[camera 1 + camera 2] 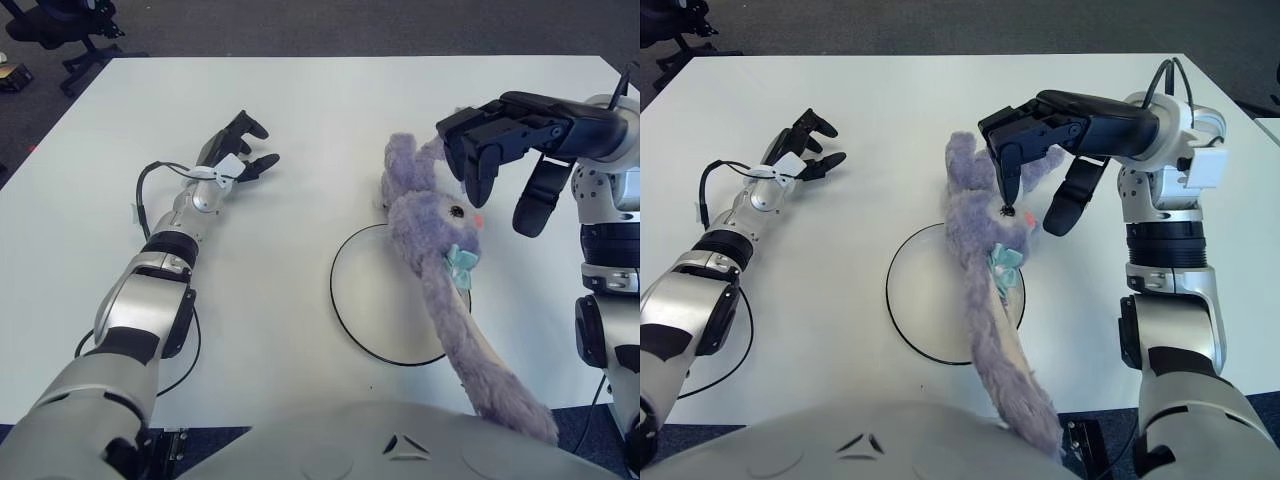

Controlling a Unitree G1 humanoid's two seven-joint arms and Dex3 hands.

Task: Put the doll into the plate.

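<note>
right hand [505, 160] fingers spread; left hand [236, 150] relaxed.

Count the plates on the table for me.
1: the plate lies near the table's front edge, partly under the purple doll that the right hand hovers over. The left hand shows far to its left.

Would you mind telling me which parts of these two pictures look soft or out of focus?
Left eye view: the doll's lower end near the bottom edge looks soft, and the robot's own body there is blurred. Right eye view: likewise; the plate and right hand are crisp.
</note>
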